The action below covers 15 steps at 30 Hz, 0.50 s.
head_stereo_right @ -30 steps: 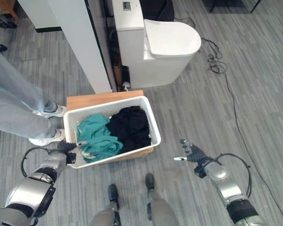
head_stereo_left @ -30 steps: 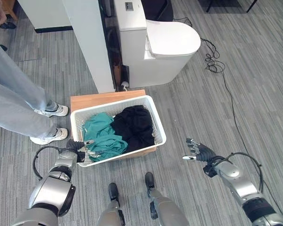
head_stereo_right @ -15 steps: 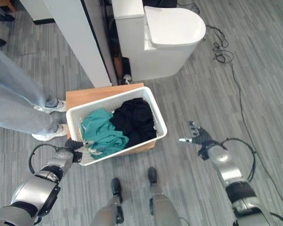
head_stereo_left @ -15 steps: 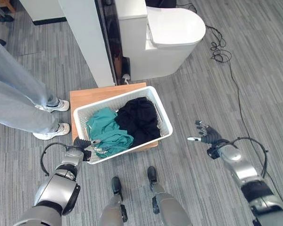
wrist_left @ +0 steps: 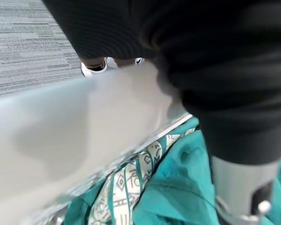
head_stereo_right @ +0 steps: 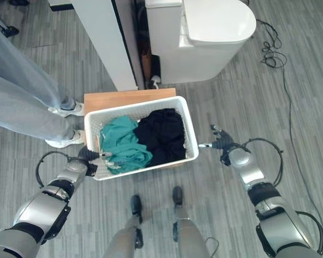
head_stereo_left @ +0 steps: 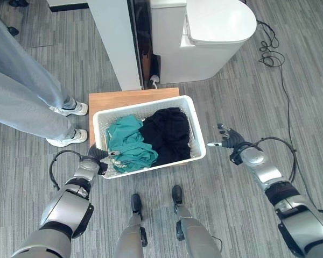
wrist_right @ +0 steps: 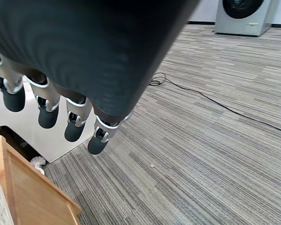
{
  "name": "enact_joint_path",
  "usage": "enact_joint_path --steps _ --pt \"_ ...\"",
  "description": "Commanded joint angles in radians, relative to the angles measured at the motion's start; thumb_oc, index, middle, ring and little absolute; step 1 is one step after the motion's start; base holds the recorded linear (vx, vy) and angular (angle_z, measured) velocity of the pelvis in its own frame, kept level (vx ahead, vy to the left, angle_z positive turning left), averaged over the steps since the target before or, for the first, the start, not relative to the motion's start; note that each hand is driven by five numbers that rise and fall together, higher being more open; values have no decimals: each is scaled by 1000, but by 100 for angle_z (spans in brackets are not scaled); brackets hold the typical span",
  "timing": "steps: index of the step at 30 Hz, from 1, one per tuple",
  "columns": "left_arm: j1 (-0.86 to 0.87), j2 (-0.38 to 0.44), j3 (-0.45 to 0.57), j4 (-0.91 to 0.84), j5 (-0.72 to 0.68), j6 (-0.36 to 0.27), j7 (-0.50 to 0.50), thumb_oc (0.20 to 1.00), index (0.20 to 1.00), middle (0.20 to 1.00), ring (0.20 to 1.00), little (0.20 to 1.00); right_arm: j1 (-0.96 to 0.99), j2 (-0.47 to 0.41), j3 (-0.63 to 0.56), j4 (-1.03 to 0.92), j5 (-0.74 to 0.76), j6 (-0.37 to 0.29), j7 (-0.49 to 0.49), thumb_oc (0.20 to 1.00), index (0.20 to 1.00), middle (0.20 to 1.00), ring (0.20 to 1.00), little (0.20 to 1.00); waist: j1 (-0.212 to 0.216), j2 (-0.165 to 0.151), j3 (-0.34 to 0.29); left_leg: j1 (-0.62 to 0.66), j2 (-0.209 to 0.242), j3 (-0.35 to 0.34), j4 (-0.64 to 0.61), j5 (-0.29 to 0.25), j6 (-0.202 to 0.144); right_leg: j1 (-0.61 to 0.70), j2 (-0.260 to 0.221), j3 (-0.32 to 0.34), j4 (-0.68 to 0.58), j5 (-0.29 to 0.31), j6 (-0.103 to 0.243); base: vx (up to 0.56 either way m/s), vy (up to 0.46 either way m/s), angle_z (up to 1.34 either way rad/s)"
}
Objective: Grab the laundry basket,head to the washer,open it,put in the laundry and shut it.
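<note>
- The laundry basket (head_stereo_left: 196,126), white and perforated, is seated on a low wooden platform (head_stereo_left: 116,99) on the grey striped floor (head_stereo_left: 242,97), at the centre of the head views.
- A teal garment (head_stereo_left: 128,144) is seen in the basket's left half, and a black garment (head_stereo_left: 168,133) fills its right half; the two are touching.
- The left hand (head_stereo_left: 99,156) is placed at the basket's 8 o'clock corner, its fingers spread at the rim and not curled round it; in the left wrist view the white rim is seen just beside the hand's cover, with teal cloth (wrist_left: 173,187) past it.
- The right hand (head_stereo_left: 229,138) is held at the basket's 3 o'clock side, just beside the rim but apart from it, with its fingers (wrist_right: 76,127) spread and straight.
- A white toilet (head_stereo_left: 215,32) is found at 12 o'clock from the basket, with a white partition wall (head_stereo_left: 116,37) to its left.
- A person's legs in light jeans (head_stereo_left: 21,91) and white shoes (head_stereo_left: 67,137) are seen at 10 o'clock from the basket.
- A washer (wrist_right: 241,16) is seen well beyond the right hand in the right wrist view.
</note>
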Motion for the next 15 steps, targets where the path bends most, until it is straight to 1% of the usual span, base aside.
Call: enact_joint_path --steps 1,7,11,15 --pt "-42 26 -30 66 25 -6 28 1000 1000 1000 1000 1000 -62 33 12 13 33 -34 -24 1000 1000 1000 1000 1000 2 -51 6 0 -20 -71 4 -33 6 -12 -56 20 -1 -2 97 0 0 0" --pt "-50 50 -32 56 23 -9 33 1000 1000 1000 1000 1000 -88 67 36 -17 50 -27 -26 1000 1000 1000 1000 1000 10 -57 14 -10 -20 -78 4 -28 6 -19 -57 14 -1 0 97 -2 4 5" --pt "-35 33 -30 43 21 -9 39 1000 1000 1000 1000 1000 -63 111 40 -55 66 -13 -22 1000 1000 1000 1000 1000 14 -59 18 -3 -20 -81 4 -31 7 -8 -59 7 -1 -4 95 5 5 3" --pt "-27 11 -38 24 28 -8 43 1000 1000 1000 1000 1000 -38 137 50 -63 86 -4 -14 1000 1000 1000 1000 1000 20 -59 19 3 -22 -82 4 -34 10 -1 -62 4 -1 -6 94 3 8 0"
